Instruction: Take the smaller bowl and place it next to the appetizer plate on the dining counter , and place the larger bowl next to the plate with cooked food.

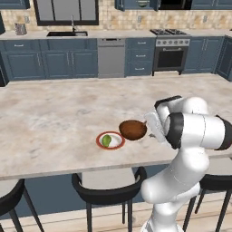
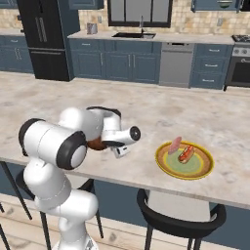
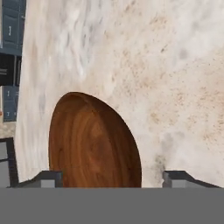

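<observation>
The smaller bowl [image 1: 132,129] is glossy reddish-brown and rests on the dining counter [image 1: 54,118], touching the right side of the appetizer plate [image 1: 110,140]. That plate is white with a red rim and holds one green piece. My gripper [image 1: 148,122] is at the bowl's right edge. In the hand view my gripper [image 3: 113,178] is open, its fingertips [image 3: 49,177] wide apart on either side of the bowl [image 3: 94,140]. The plate with cooked food [image 2: 184,160] lies further right on the counter. A pale shape in an open wall cabinet at the back may be the larger bowl [image 1: 142,4].
Black stools [image 1: 108,192] stand along the counter's near edge under my arm. Across the aisle are blue cabinets, a sink [image 1: 67,33], a dishwasher [image 1: 111,56] and a stove [image 1: 170,50].
</observation>
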Robot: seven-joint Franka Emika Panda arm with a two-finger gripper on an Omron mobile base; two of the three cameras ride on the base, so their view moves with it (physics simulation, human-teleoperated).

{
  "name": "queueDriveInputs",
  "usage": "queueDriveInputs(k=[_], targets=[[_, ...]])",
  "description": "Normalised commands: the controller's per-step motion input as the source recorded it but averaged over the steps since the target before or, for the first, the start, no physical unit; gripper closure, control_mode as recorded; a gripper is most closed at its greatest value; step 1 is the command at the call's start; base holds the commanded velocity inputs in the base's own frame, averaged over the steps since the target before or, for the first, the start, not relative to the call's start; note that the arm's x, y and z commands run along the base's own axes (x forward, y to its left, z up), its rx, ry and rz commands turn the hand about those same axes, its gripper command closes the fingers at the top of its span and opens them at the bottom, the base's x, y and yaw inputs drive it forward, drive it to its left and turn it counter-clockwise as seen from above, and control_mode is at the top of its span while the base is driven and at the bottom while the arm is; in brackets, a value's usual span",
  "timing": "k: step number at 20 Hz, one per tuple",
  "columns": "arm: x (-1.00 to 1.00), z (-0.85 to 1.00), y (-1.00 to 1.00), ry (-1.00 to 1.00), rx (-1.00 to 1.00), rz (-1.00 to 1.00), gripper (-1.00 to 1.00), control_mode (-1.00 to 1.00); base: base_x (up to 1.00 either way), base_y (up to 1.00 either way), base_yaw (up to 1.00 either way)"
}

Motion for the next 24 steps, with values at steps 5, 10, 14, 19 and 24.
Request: queueDriveInputs(k=[5,10,14,19,24], targets=[[-0.54,0.78,0.0,-0.11,0.08,-0.04,-1.0,-1.0,0.0,0.0,0.0],[-0.5,1.0,-0.1,0.37,-0.05,-0.03,-1.0,-1.0,0.0,0.0,0.0],[-0.28,1.0,-0.32,0.48,-0.18,0.0,-1.0,-1.0,0.0,0.0,0.0],[-0.43,0.92,-0.04,0.04,-0.23,0.11,-1.0,-1.0,0.0,0.0,0.0],[-0.53,0.77,0.0,-0.31,-0.23,0.3,-1.0,-1.0,0.0,0.0,0.0]])
